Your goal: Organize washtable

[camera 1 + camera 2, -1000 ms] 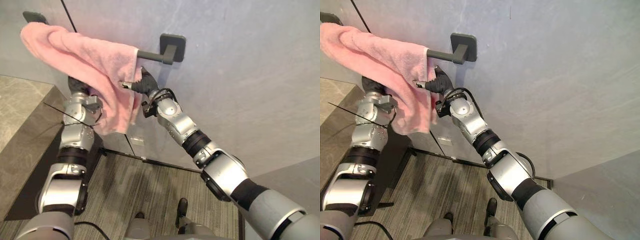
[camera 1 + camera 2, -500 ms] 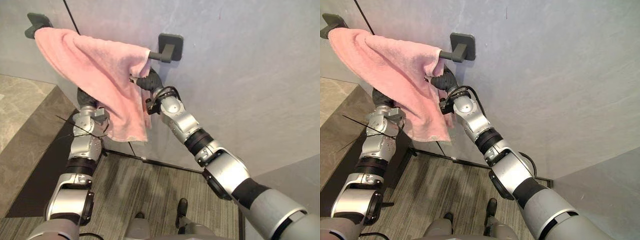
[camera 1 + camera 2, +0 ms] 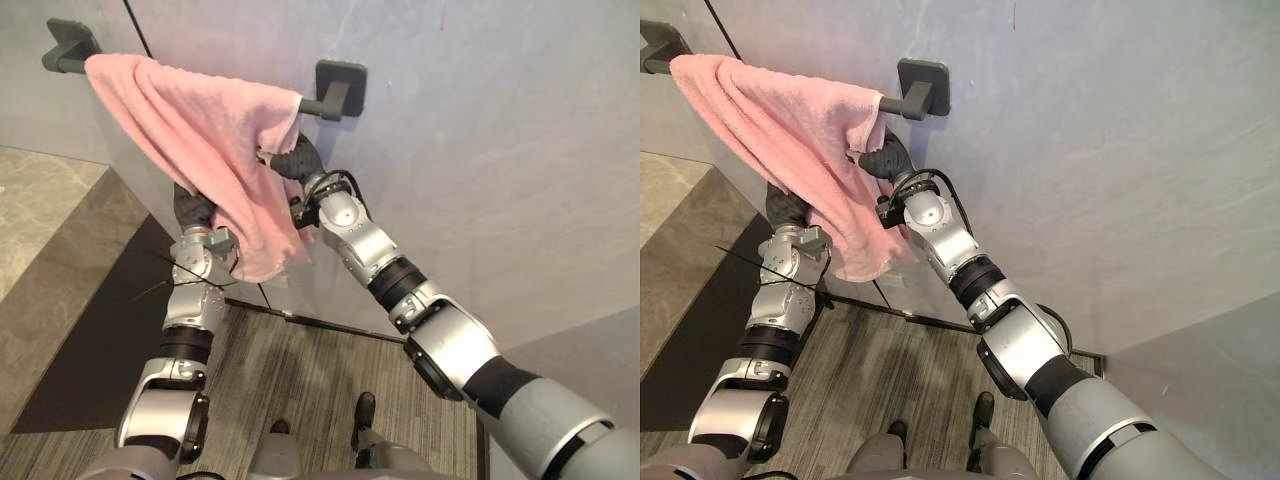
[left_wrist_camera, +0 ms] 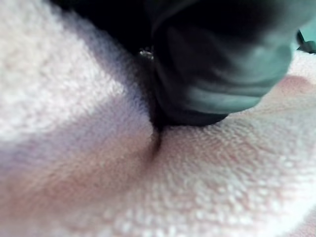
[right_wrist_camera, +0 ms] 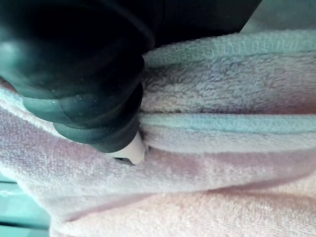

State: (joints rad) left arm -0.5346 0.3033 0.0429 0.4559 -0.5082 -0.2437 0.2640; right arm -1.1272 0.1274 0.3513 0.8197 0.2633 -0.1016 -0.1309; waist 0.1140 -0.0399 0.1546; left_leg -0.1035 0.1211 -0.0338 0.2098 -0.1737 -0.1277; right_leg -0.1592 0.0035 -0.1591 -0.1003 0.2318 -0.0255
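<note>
Hanging over a dark bar (image 3: pixel 314 106), a nubbly pink towel (image 3: pixel 200 130).

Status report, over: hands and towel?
Left hand and right hand both buried in pink towel. Towel draped over dark wall bar, hanging unevenly. Nothing blocking.

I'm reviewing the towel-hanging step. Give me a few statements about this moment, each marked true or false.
1. The pink towel is draped over the dark bar. True.
2. The towel is folded on a shelf. False: it hangs from the bar.
3. The left hand is up under the towel. True.
4. The right hand is far from the towel. False: it is at the towel's edge, just below the bar.
5. The towel covers the bar end to end. False: the right mount is bare.
</note>
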